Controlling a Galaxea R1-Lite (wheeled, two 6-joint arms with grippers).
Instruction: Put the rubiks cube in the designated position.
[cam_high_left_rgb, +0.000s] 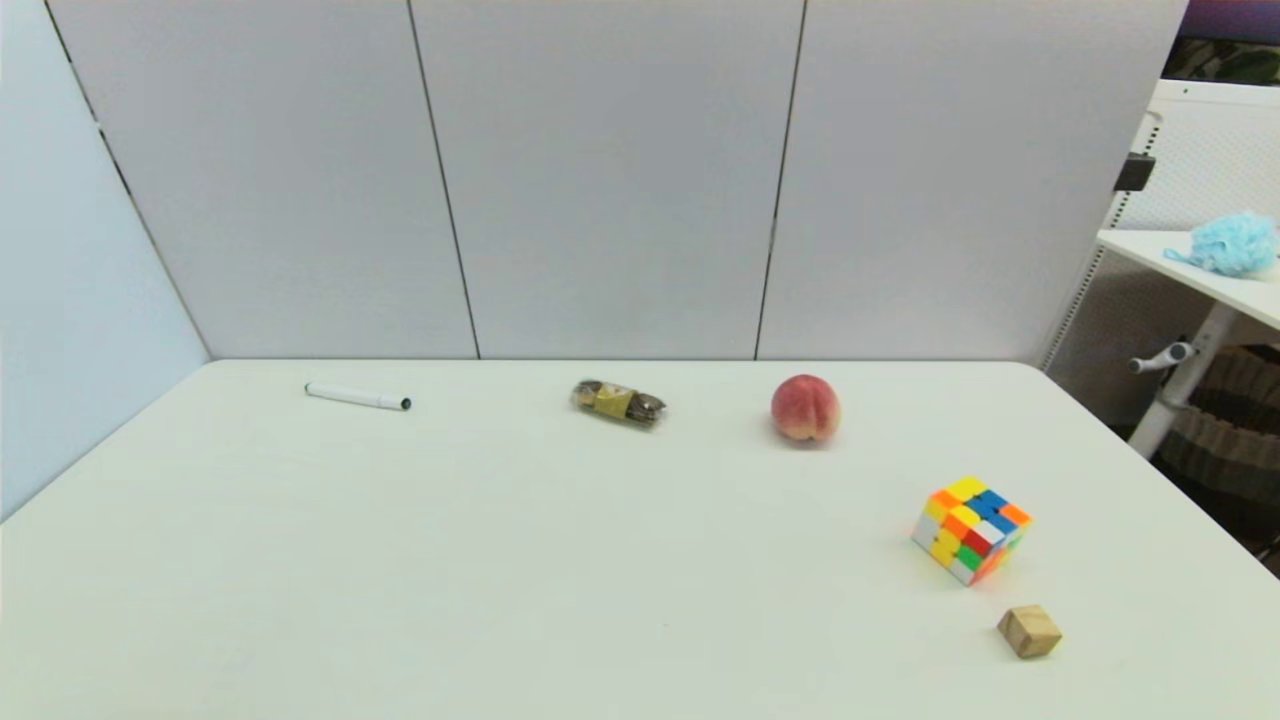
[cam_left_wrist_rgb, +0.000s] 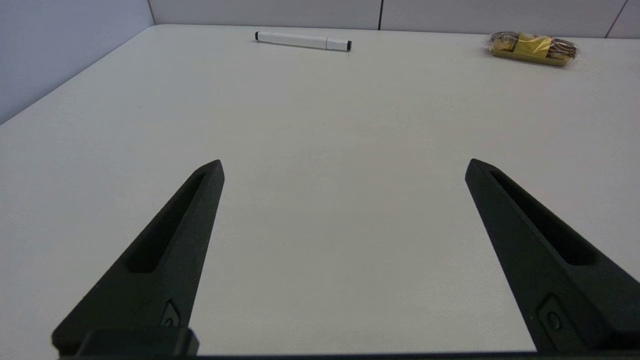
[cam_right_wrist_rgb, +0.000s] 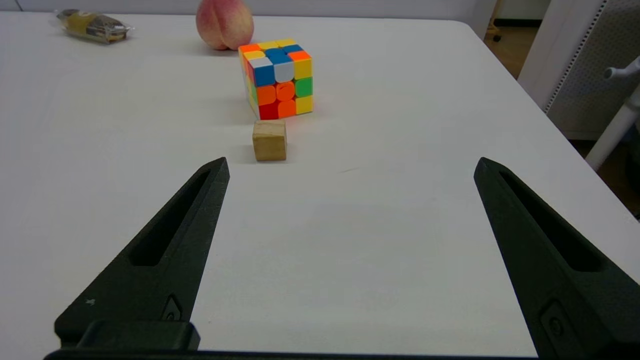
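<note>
Rubiks cube (cam_high_left_rgb: 970, 529) on surface (cam_high_left_rgb: 500, 560), robot's right side, beyond wooden cube (cam_right_wrist_rgb: 270, 140), straight ahead of right tool (cam_right_wrist_rgb: 350, 165), fingers apart, empty; left tool (cam_left_wrist_rgb: 345, 165) likewise apart, farther off.

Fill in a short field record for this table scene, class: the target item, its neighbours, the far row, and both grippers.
target: rubiks cube, on the table, robot's right side
nearest neighbour: wooden cube, apart from it, nearer the robot
far row: marker, snack packet, peach
left gripper: open, empty, parked
right gripper: open, empty, short of the wooden cube
</note>
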